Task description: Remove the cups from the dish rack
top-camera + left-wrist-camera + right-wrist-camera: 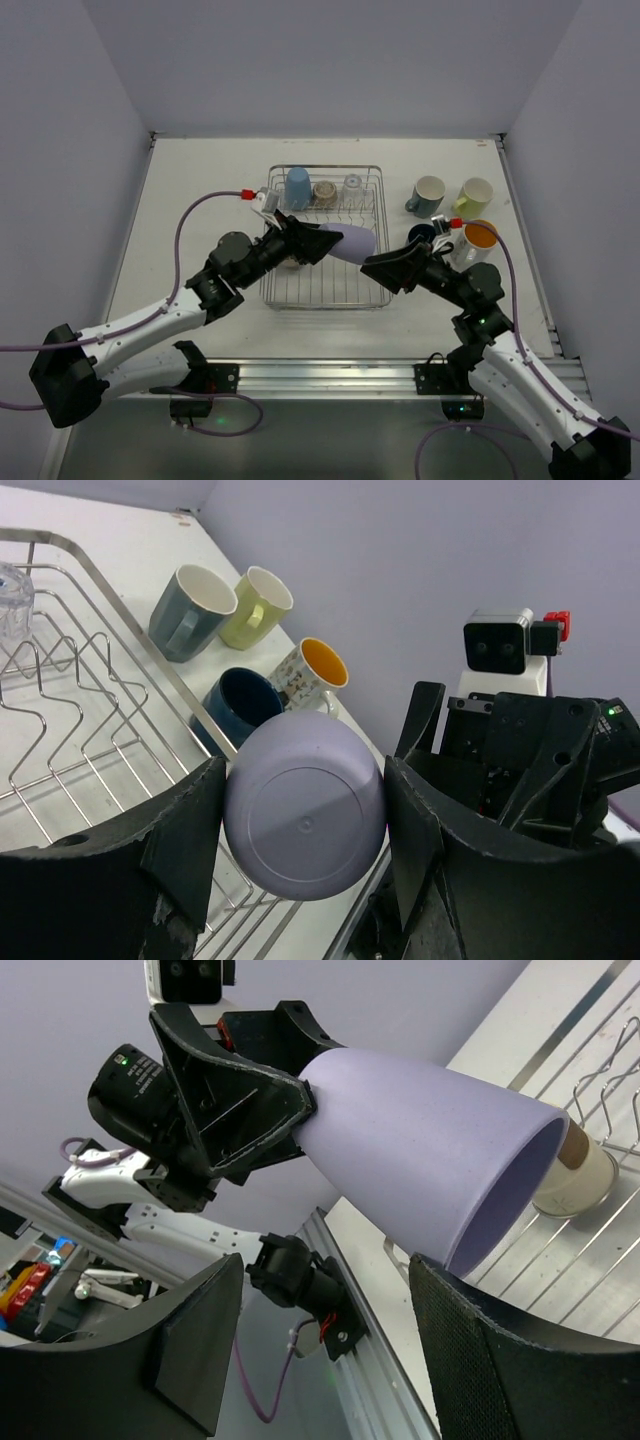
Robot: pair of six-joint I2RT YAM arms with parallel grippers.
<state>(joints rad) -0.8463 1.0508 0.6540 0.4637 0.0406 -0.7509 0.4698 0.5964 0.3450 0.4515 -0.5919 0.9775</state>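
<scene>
My left gripper (325,243) is shut on a lavender cup (356,243) and holds it on its side above the silver wire dish rack (300,292), mouth towards the right arm. In the left wrist view the cup's base (305,815) sits between the two fingers. My right gripper (378,268) is open just below the cup's mouth; in the right wrist view the cup (430,1150) hangs above its jaws (328,1270). Light blue (297,187), beige (324,192) and clear (352,186) cups stand at the rack's far end. Another beige cup (582,1175) lies in the rack.
Right of the rack stand a grey-teal mug (427,193), a yellow-green mug (474,196), a dark blue mug (421,236) and an orange-lined mug (477,240), close to my right arm. White walls enclose the table on three sides.
</scene>
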